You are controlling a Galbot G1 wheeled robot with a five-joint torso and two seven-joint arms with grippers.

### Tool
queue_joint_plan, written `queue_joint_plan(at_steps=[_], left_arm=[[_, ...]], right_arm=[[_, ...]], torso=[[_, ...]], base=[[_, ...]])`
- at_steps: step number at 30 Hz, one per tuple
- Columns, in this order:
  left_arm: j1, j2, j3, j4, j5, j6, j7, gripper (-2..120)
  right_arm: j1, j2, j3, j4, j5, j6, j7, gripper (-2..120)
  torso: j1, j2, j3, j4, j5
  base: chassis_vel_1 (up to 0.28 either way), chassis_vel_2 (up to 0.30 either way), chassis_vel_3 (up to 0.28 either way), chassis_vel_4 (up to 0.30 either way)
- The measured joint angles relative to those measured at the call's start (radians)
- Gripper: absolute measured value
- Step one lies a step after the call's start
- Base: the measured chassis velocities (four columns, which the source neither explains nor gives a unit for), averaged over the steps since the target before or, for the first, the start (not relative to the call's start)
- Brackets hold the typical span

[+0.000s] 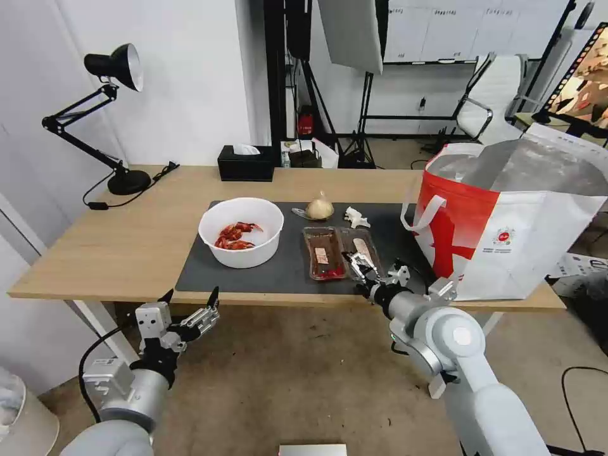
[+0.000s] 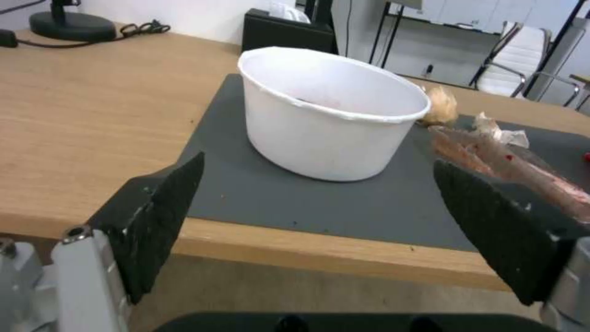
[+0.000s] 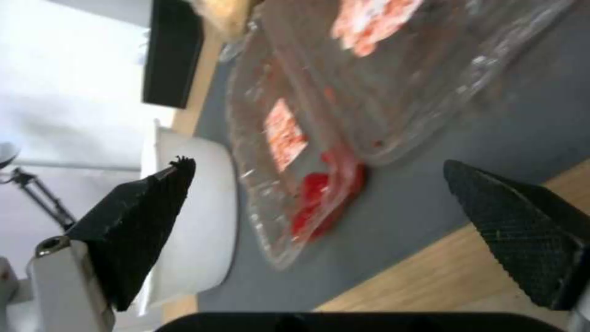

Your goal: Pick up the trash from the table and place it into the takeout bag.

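Note:
On the table's (image 1: pixel 120 240) dark mat (image 1: pixel 285 269) stands the white bowl (image 1: pixel 240 231) (image 2: pixel 332 115) of red shells. To its right lie the clear tray (image 1: pixel 339 252) (image 3: pixel 344 115) with red residue, the tan knotted bag (image 1: pixel 320 207) and the crumpled tissue (image 1: pixel 356 218). The takeout bag (image 1: pixel 506 221) stands open at the table's right end. My right gripper (image 1: pixel 362 266) (image 3: pixel 318 163) is open at the tray's near end, its fingers either side of the tray's corner. My left gripper (image 1: pixel 190 304) (image 2: pixel 318 162) hangs open just in front of and above the table's front edge, facing the bowl.
A black tissue box (image 1: pixel 246 163) sits at the table's back edge and a black desk lamp (image 1: pixel 117 114) with its cable at the back left. A chair and stands fill the room behind. Bare wood lies left of the mat.

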Motion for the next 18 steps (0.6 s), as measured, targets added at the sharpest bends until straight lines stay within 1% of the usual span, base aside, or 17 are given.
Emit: queue_joint_plan(at_steps=[14,18], left_arm=[[0.008,-0.007,-0.004,-0.003,0.000,-0.002,0.000,100],[0.017,-0.012,-0.008,-0.007,0.001,-0.003,0.000,100]], right_arm=[[0.036,0.017,-0.003,-0.051,0.003,0.005,-0.007,100],[0.045,0.019,-0.009,-0.064,0.003,0.009,-0.038,100]], torso=[[0.000,0.000,0.000,-0.0002,-0.0003],[0.000,0.000,0.000,0.0000,0.0002]], base=[[0.000,0.000,0.000,0.000],[0.000,0.000,0.000,0.000]])
